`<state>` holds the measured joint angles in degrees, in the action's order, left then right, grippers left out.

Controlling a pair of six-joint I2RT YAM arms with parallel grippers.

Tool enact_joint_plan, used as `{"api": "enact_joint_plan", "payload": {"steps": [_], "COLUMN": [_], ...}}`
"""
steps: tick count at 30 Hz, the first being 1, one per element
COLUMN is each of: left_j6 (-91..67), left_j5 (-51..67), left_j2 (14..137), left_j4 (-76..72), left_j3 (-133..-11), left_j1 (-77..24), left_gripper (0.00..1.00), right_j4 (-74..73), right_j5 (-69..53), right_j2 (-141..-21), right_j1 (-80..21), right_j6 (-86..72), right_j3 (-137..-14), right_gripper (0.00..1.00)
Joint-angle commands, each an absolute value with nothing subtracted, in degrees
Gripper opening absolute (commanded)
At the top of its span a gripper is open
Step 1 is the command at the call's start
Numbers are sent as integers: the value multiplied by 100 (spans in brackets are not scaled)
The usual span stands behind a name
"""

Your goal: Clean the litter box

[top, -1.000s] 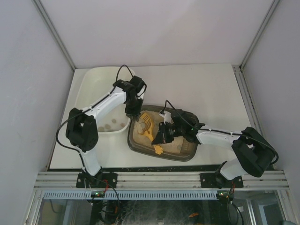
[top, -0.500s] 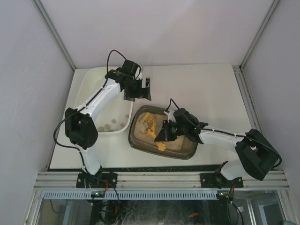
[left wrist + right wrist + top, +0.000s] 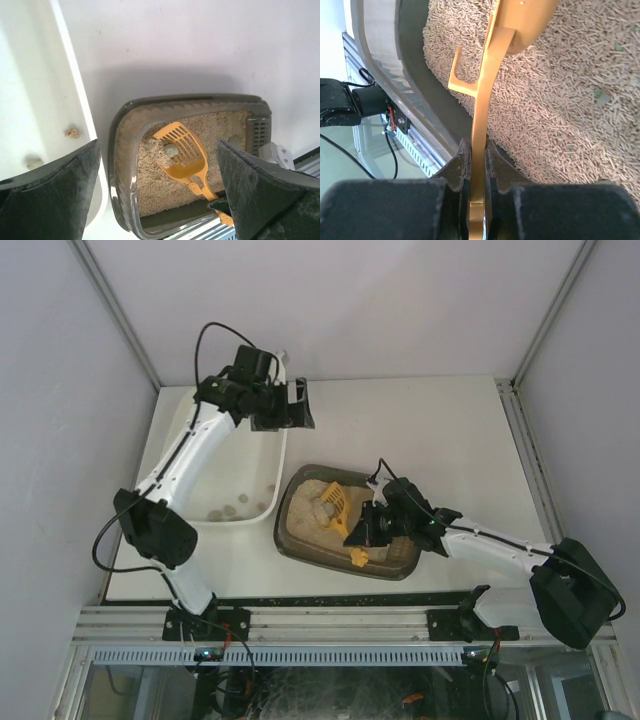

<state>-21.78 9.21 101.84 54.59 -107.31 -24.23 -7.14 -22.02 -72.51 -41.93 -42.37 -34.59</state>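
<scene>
1. Litter box (image 3: 283, 530), on the table just right of the white tub (image 3: 245, 465).
2. Right gripper (image 3: 476, 155), clenched on the handle of the yellow slotted scoop (image 3: 182, 150), which carries a clump (image 3: 171, 149).
3. Left gripper (image 3: 300, 405), released and empty, above the tub's far corner.

Litter box (image 3: 287, 532): shallow rectangular tray of dark olive-brown plastic with rounded corners and a slotted grille at one corner of the rim. It sits upright and flat on the bench (image 3: 430, 420) near the front edge, turned slightly askew, just beside the white tub (image 3: 245, 465) to its left. Beige pellet litter (image 3: 155, 185) covers the floor. A yellow scoop (image 3: 192, 160) is in the litter, with one grey clump (image 3: 171, 149) on its slotted blade.
</scene>
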Motion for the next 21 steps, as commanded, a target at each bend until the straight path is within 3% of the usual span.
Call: {"api": "enact_joint_plan", "payload": {"steps": [1,9,21], "left_j6": [-2042,-1980,-1962], "left_j5": [961,925,1022], "left_j2": [9501,9141,8408], "left_j4": [5483,5747,5373], "left_j3": [-11114,-11106,-10049], "left_j1": [-2096,-1603,-1172], "left_gripper": [100,100,100], "right_j4": [-1921,-1634,-2146], "right_j5": [-1196,-1424,-1553], "right_j2": [-7309,-7690,-8839], "right_j1": [-4074,-3947,-3990], "right_j6": [-3557,-3511,-3121], "right_j3": [-2925,-2953,-3955], "right_gripper": [0,0,0]}}
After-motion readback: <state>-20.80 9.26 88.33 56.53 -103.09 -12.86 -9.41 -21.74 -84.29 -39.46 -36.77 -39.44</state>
